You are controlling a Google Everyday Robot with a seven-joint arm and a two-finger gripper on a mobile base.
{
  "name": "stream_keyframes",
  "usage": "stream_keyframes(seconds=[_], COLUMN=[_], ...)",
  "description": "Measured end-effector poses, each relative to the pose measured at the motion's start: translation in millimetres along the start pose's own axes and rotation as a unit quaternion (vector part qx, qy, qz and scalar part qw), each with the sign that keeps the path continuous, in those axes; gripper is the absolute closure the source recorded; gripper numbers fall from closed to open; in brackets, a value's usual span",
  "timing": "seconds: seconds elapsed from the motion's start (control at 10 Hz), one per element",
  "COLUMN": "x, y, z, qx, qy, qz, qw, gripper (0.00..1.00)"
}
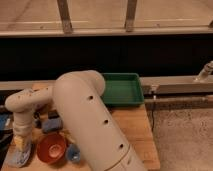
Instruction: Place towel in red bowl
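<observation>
The red bowl (50, 148) sits near the front left of the wooden table (131, 131), empty, with its glossy inside showing. Just left of it lies the towel (19, 157), a pale grey-blue cloth by the table's left front edge. My gripper (21, 144) points down at a slant from the white wrist and sits right on top of the towel, hiding its middle. The bowl and the gripper are a short gap apart. My thick white arm (87, 115) crosses the middle of the view and hides part of the table.
A small blue cup (74, 153) stands right of the red bowl. A blue-grey sponge-like block (50, 125) lies behind the bowl. A green tray (120, 89) rests at the table's back. Grey floor lies to the right; a dark wall runs behind.
</observation>
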Motion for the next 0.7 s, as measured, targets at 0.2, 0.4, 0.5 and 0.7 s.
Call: stream_keyframes(seconds=[0.2,0.4,0.5,0.7], x=[-0.4,0.2,1.9,6.4], y=[0.9,-0.4,-1.3,-1.1], z=[0.0,-0.8,-3.4,-29.0], qx=[0.002,0.003,0.000,-0.008], qy=[0.000,-0.003,-0.009,-0.048], qz=[-0.003,0.000,0.004,0.006], qw=[1.0000,1.0000,1.0000,0.9988], gripper=[0.93,1.00,1.00,1.00])
